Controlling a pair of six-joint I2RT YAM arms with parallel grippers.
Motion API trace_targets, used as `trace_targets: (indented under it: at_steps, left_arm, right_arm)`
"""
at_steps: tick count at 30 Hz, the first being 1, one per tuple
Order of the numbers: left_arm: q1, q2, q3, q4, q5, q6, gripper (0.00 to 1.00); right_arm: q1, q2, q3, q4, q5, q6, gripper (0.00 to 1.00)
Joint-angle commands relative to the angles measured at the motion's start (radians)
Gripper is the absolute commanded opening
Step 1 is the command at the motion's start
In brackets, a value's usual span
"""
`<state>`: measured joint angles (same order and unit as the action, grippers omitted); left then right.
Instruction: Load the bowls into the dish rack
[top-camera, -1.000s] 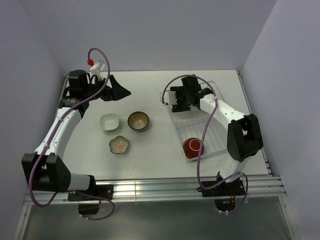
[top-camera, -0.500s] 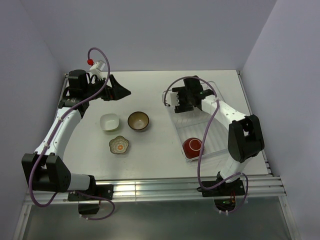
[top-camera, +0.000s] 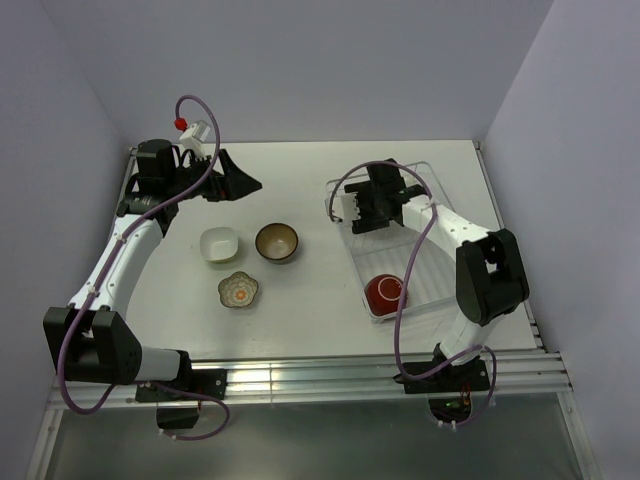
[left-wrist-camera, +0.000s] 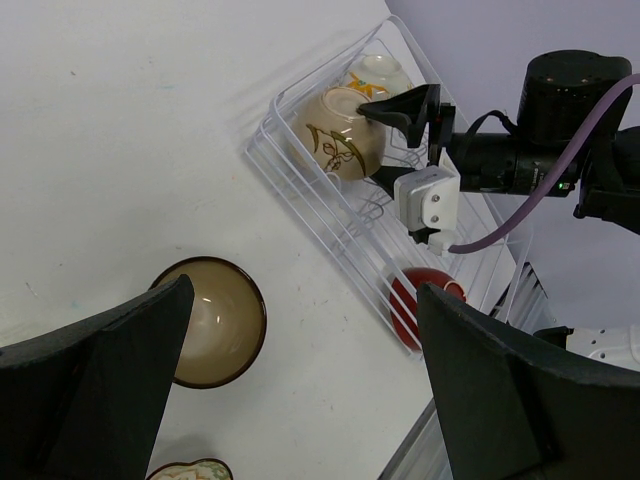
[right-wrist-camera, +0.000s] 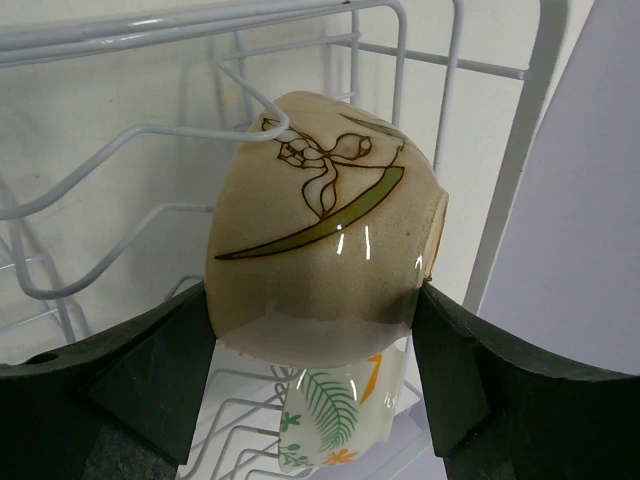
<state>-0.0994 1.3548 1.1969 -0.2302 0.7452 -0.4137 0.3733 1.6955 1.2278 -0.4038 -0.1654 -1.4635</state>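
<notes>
Right wrist: right hand (right-wrist-camera: 310, 345) pinches tan glazed bowl with green leaf motif (right-wrist-camera: 320, 230), tilted against a tine in the white wire dish rack (left-wrist-camera: 320, 225), just beside the cream orange-flowered bowl (right-wrist-camera: 330, 430). Risk: if released unseated, it could roll and chip that neighbour.

Cream bowl (right-wrist-camera: 320, 230) — green leaf, white rack (right-wrist-camera: 512, 160).

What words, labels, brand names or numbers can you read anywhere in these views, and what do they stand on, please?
None: no readable word, number, brand or sign shows in any view.
The tan bowl in the right gripper carries only a painted flower and green leaf.
The pale bowl behind it carries only fern and orange motifs.
</notes>
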Motion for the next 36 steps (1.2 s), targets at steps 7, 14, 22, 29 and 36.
trace_targets:
  at_steps: [7, 14, 22, 29, 36]
  left_arm:
    - [0.004, -0.02, -0.002, 0.023, 0.019, 0.001, 1.0]
    - [0.004, -0.034, 0.001, 0.009, 0.011, 0.012, 1.0]
    - [0.006, -0.06, -0.006, -0.014, -0.015, 0.039, 1.0]
    - [0.006, -0.086, -0.014, -0.052, -0.049, 0.095, 0.99]
    - [0.006, -0.098, -0.028, -0.087, -0.072, 0.165, 1.0]
  right_arm:
    - [-0.002, -0.034, -0.03, 0.111, 0.027, -0.052, 0.47]
    - [0.006, -0.072, -0.05, 0.089, 0.026, -0.061, 0.82]
    - [0.007, -0.14, -0.053, 0.045, 0.015, -0.044, 0.96]
    - [0.01, -0.218, -0.076, -0.006, -0.011, -0.038, 1.0]
    - [0.01, -0.327, -0.074, -0.059, -0.074, 0.046, 1.0]
